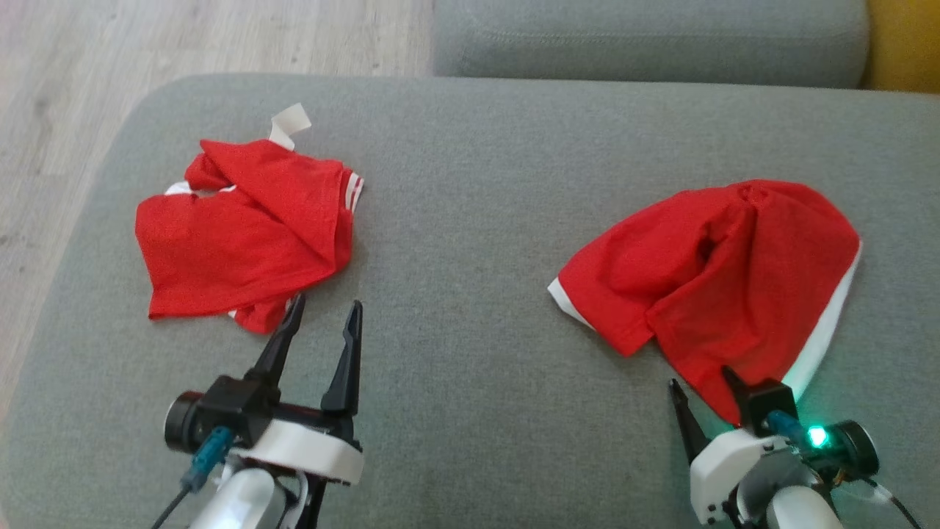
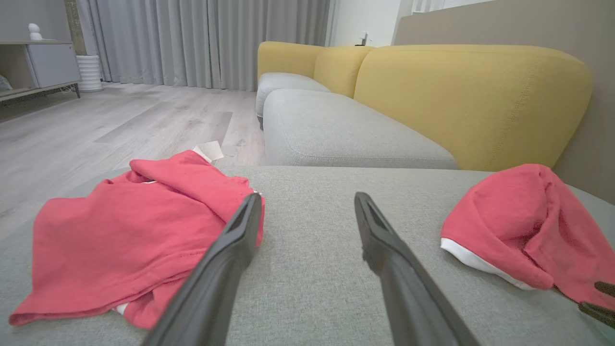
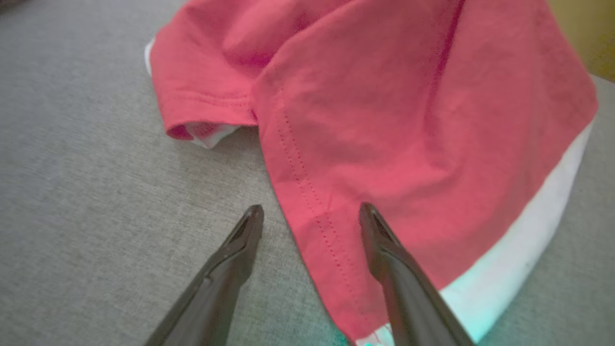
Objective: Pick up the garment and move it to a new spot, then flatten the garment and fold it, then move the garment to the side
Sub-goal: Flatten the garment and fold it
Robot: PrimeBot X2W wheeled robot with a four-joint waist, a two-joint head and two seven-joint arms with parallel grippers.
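Head view: two red garments lie crumpled on one grey cushion, well apart. The left garment is a low rumpled heap with white stripes at a sleeve cuff and a white tab sticking out at its far edge. The right garment is heaped higher, with a white band along its right edge and a white corner at its left. Two grippers show. The left gripper has its fingers spread, one tip at the near hem of the left garment; whether it touches is hard to tell. The right gripper is spread too, at the near corner of the right garment, one finger over the cloth. A green light glows on its wrist. Both arms are cut off by the bottom edge

Left wrist view: the left gripper stands wide apart over bare cushion, nothing between its fingers. The left garment lies beside one finger, which covers part of the hem. The right garment sits at the far right, cut by the frame, with two dark fingertips of the other gripper at its near edge. Beyond stand three yellow backrests

Right wrist view: the right gripper is spread, one finger over bare cushion, the other over the right garment; a stitched hem runs between them. Contact cannot be told. The garment's top is cut off, and the picture is soft
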